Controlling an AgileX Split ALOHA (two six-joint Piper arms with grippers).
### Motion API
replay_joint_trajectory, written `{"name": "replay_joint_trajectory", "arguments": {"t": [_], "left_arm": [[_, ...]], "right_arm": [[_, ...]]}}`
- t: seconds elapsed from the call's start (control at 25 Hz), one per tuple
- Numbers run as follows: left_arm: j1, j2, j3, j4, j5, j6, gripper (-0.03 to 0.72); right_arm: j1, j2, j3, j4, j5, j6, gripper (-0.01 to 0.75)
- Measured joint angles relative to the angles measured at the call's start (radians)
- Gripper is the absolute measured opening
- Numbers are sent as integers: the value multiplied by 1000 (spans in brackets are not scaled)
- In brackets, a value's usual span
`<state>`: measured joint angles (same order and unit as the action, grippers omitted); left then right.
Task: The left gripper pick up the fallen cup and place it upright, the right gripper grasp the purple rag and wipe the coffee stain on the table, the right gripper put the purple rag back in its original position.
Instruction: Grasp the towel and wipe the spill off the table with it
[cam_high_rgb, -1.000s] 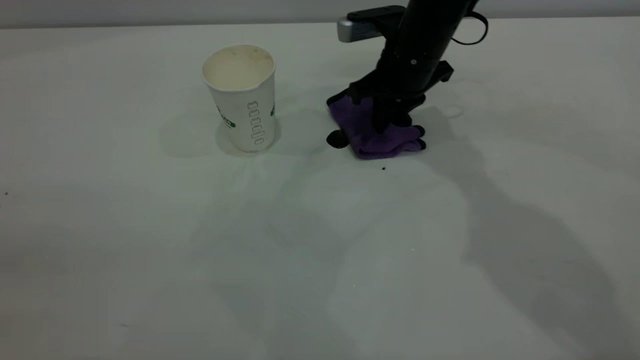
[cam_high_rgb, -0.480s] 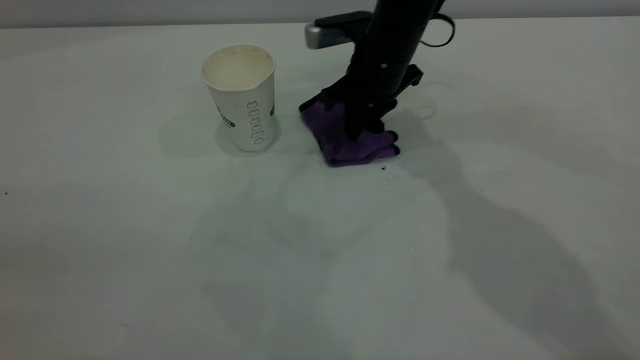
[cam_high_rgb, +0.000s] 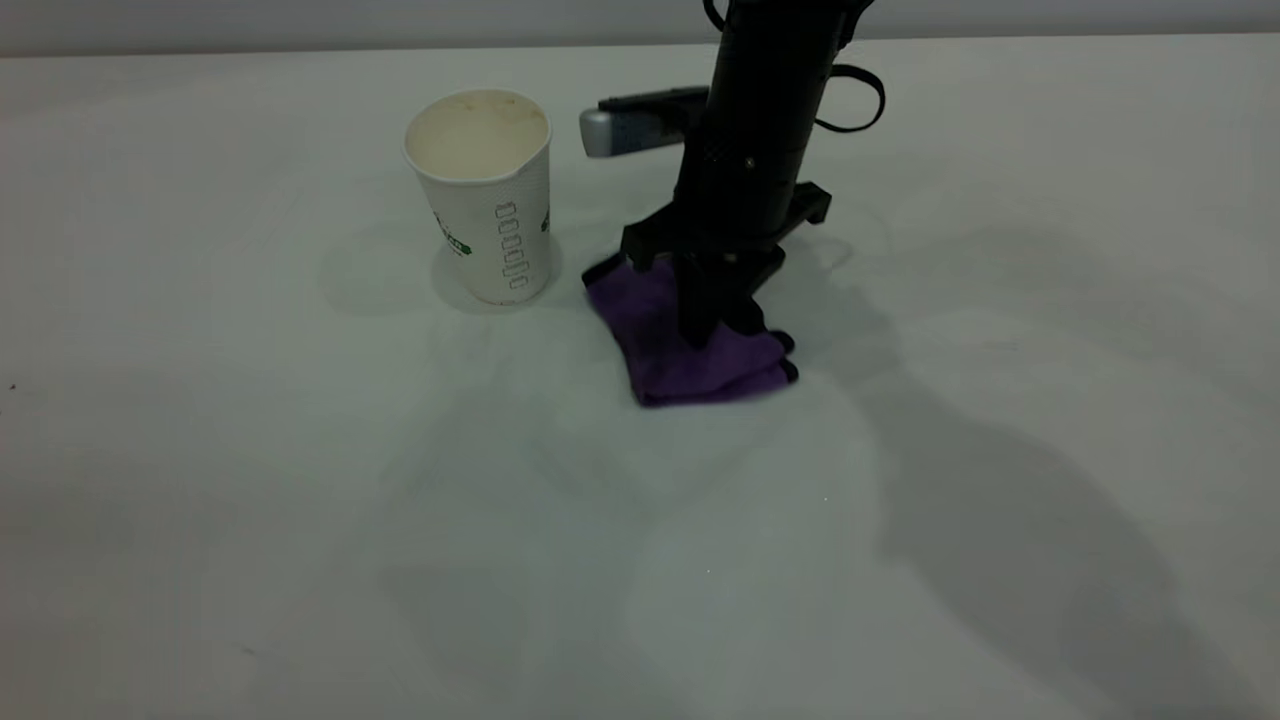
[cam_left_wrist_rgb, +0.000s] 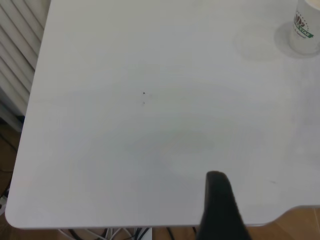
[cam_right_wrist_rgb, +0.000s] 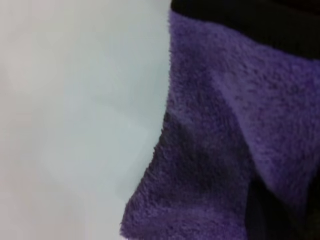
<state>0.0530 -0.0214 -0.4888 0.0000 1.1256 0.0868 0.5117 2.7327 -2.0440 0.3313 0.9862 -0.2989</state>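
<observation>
The white ribbed cup (cam_high_rgb: 485, 200) stands upright on the table (cam_high_rgb: 300, 520), mouth up, cream inside showing. My right gripper (cam_high_rgb: 705, 325) points down just right of the cup and is shut on the purple rag (cam_high_rgb: 665, 350), pressing it flat on the table. The rag covers the right part of the right wrist view (cam_right_wrist_rgb: 225, 125). The coffee stain does not show; where it lay is bare table or under the rag. My left gripper (cam_left_wrist_rgb: 220, 200) is out of the exterior view, hovering near the table's edge far from the cup (cam_left_wrist_rgb: 306, 30).
The table's edge and a corner (cam_left_wrist_rgb: 20, 210) show in the left wrist view, with floor and a ribbed white panel (cam_left_wrist_rgb: 15, 60) beyond. A tiny dark speck (cam_left_wrist_rgb: 143, 93) lies on the tabletop there.
My right gripper has dragged the rag left over the black stain, then toward the front of the table. The stain and the nearby tiny speck no longer show. The cup has not moved.
</observation>
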Motion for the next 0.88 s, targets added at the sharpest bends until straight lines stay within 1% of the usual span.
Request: {"name": "replay_joint_trajectory", "arguments": {"t": [0.2,0.36,0.44,0.56,0.72,0.88], "left_arm": [[0,0,0,0,0,0,538],[0,0,0,0,0,0,538],[0,0,0,0,0,0,538],[0,0,0,0,0,0,538],[0,0,0,0,0,0,538],[0,0,0,0,0,0,538]], "right_arm": [[0,8,0,17,95,-24,68],[0,18,1,108,134,-91,68],[2,20,2,151,127,-111,68],[6,20,3,164,86,-118,68],[6,19,2,128,35,-106,68],[12,13,1,65,0,-43,70]]}}
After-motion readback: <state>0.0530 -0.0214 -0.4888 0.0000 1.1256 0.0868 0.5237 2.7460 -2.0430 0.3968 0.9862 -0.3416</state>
